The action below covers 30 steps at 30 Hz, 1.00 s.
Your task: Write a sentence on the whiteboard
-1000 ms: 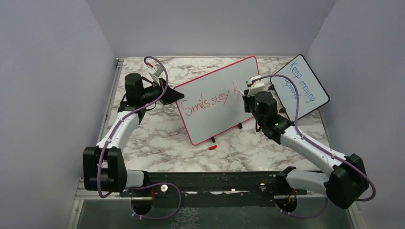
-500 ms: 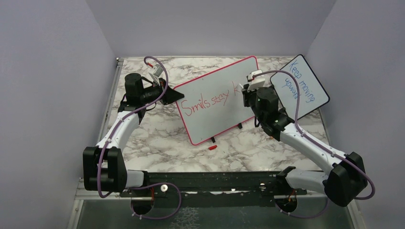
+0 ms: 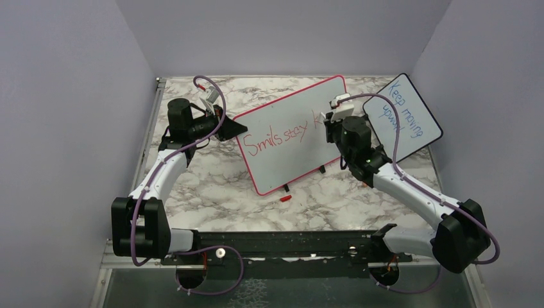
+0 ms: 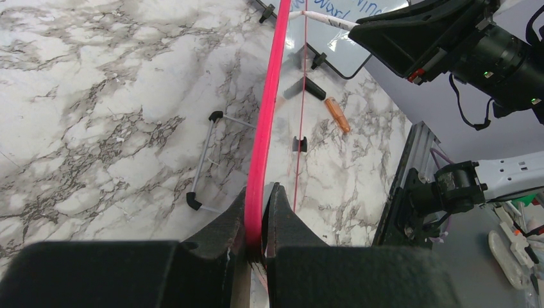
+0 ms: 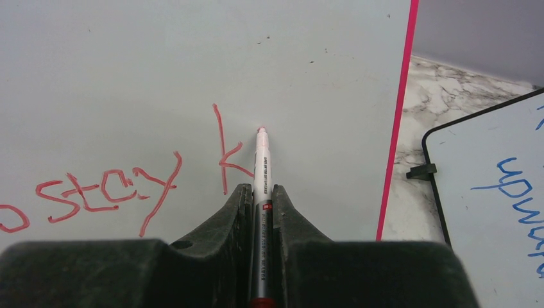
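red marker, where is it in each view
right wrist: marker bottom centre, clamped in right gripper, tip beside the k
left wrist: top centre, white barrel meeting the whiteboard
top external: hidden under that gripper, right of centre
shared landmark: whiteboard's pink frame

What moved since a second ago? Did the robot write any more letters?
The right tool, shut on the marker, slid a little up the whiteboard, away from the robot's base. The tip now sits just past the k. No new letter shows. The left tool stays clamped on the whiteboard's pink edge, and the whiteboard and red words have not shifted.
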Available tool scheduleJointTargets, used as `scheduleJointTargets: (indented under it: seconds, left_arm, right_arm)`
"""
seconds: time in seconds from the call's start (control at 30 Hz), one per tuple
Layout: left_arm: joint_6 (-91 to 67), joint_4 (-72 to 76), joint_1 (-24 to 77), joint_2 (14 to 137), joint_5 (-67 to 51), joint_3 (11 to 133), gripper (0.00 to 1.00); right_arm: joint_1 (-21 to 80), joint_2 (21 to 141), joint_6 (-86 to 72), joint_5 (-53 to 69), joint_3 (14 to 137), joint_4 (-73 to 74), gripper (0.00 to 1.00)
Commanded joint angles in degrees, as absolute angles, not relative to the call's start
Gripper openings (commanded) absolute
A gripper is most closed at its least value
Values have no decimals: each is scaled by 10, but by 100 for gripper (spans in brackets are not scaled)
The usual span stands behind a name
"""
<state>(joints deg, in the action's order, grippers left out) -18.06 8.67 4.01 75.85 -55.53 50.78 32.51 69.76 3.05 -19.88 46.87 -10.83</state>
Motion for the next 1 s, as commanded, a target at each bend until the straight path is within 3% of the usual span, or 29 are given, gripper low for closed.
scheduleJointTargets:
  seconds: [0.0,0.3,0.97]
  left_arm:
    - [-98,39,49,778,-472,497,0]
    - [-98,36,48,778,-469,497,0]
    - [-98,36,49,777,-472,498,0]
  right_arm:
    - [322,688,30,-202,473,-110,1]
    - [322,651,18,-200,453,-89,1]
    - [322,688,15,-204,432,-132,1]
